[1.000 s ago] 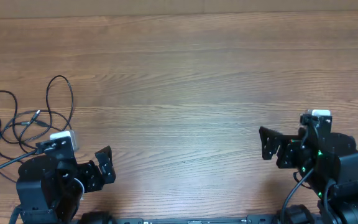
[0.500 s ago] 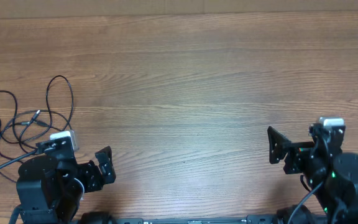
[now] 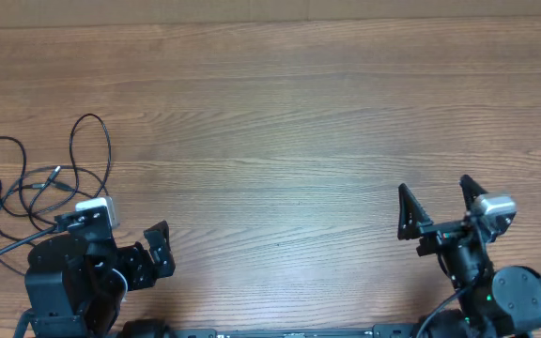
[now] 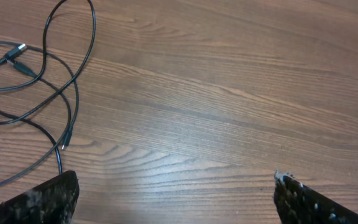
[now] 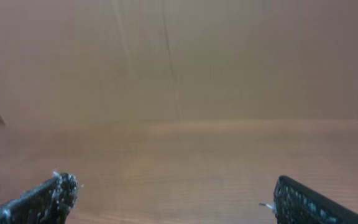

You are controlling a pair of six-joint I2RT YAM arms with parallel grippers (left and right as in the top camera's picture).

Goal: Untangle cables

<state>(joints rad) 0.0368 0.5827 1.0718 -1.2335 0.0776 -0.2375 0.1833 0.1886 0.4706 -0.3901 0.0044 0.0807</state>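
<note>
The cables [image 3: 50, 178] are thin black cords lying in loose overlapping loops at the table's left side, just beyond my left arm. The left wrist view shows the cables [image 4: 61, 81] at upper left, with a silver-tipped plug [image 4: 21, 47] among the strands. My left gripper [image 3: 155, 250] sits well above the table near the front edge, to the right of the cables, open and empty; in its own view the left gripper [image 4: 173, 190] frames bare wood. At the front right my right gripper [image 3: 435, 199] is open and empty. The right wrist view shows the right gripper [image 5: 173, 190] over blurred table, no cables.
The wooden table [image 3: 280, 113] runs to a far edge at the top of the overhead view, with a plain wall [image 5: 179, 56] behind it. Both arm bases stand at the front edge.
The right arm has drawn back and turned, so its spread fingers now point toward the far edge instead of slanting down at the table. The left arm and the cables have not moved.
</note>
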